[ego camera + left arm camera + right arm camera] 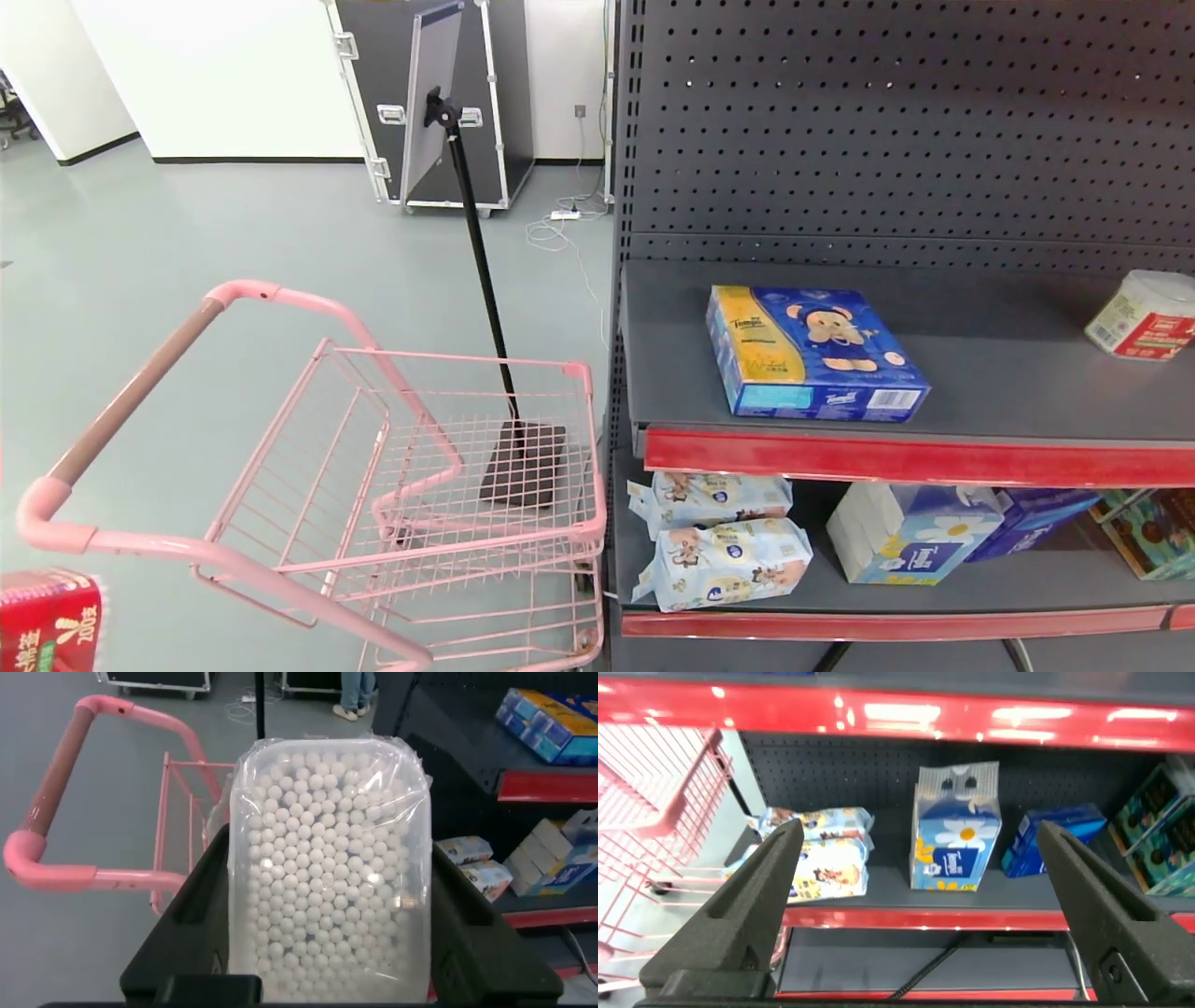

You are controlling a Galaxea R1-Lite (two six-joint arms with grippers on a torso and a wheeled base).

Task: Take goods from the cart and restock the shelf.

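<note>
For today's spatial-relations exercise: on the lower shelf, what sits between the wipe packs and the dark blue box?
A daisy-print tissue pack stands between the wipe packs and the dark blue box, in the right wrist view.

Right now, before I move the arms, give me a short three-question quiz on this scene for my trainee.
1. True or false: the left gripper is empty.
2. Where does the blue-and-yellow tissue box lie? A hanging from a hook; B flat on the upper shelf; C on the floor.
3. How many soft packs are stacked at the lower shelf's left end?
Key: 1 false, it grips a clear-wrapped white pack; 2 B; 3 two.
</note>
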